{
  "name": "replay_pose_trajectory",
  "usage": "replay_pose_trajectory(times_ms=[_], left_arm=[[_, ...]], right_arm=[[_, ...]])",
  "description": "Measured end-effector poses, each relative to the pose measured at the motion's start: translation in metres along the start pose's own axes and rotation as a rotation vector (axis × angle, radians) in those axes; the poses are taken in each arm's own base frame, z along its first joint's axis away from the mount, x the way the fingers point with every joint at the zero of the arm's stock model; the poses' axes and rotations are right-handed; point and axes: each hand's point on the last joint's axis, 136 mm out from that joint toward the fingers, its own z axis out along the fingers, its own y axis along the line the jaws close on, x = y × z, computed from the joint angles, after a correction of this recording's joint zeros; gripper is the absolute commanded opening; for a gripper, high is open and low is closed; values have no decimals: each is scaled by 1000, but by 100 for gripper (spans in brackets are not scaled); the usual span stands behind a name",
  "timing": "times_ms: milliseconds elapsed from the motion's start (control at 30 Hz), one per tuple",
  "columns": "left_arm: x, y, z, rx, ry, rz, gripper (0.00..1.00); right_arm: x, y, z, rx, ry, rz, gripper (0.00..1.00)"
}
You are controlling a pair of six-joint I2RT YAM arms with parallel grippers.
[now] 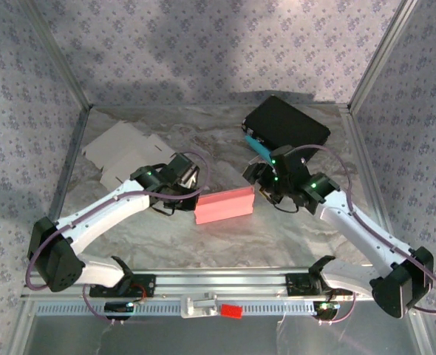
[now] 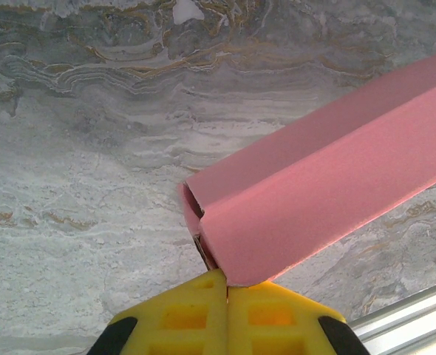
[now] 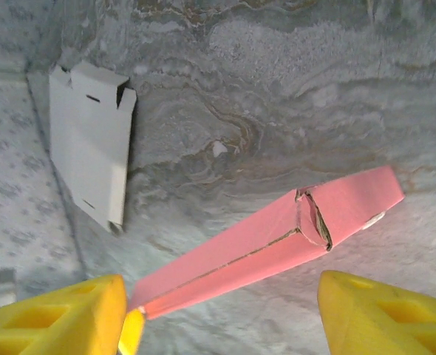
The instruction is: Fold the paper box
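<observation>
From above, the pink folded paper box (image 1: 224, 205) is held up above the middle of the grey marbled worktop (image 1: 225, 244), between the left end effector (image 1: 192, 194) at its left end and the right end effector (image 1: 261, 188) just off its right end. A white flat cardboard blank (image 1: 122, 151) sits far left and a black rectangular case (image 1: 286, 124) far right, both well apart from the work.

In the left wrist view, the left end effector (image 2: 227, 285) has its yellow fingers together and appears to pinch a thin edge at the box's (image 2: 329, 185) near corner. This pinch probably serves best as a steady anchor, without twisting the paper.

In the right wrist view, the right end effector (image 3: 219, 296) stands apart, with the box (image 3: 277, 237) running away between its fingers (image 3: 63, 318). Its far end flap looks curled and not tucked, so a square, gentle press on that flap seems the care needed. The box looks long, shallow, matte and easily creased.
</observation>
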Motion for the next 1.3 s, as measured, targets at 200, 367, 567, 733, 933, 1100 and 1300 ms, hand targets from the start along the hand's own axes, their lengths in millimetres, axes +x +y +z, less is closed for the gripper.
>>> replay_pose_trajectory(times_ms=[200, 367, 567, 733, 933, 1100, 1300], left_arm=[[2, -2, 0, -3, -1, 8, 0], [2, -2, 0, -9, -6, 5, 0], [2, -3, 0, -10, -6, 8, 0], [2, -3, 0, -10, -6, 4, 0], [2, -3, 0, -9, -7, -4, 9], [5, -3, -1, -8, 2, -41, 31], [-1, -8, -27, 59, -57, -135, 45]], right_arm=[[-2, -22, 18, 1, 36, 243, 73], [6, -26, 28, 6, 79, 328, 68], [12, -44, 38, 35, 91, 377, 55], [9, -46, 40, 29, 83, 386, 45], [8, -46, 40, 27, 81, 374, 37], [9, -48, 41, 33, 82, 359, 35], [8, -49, 41, 30, 81, 346, 35]])
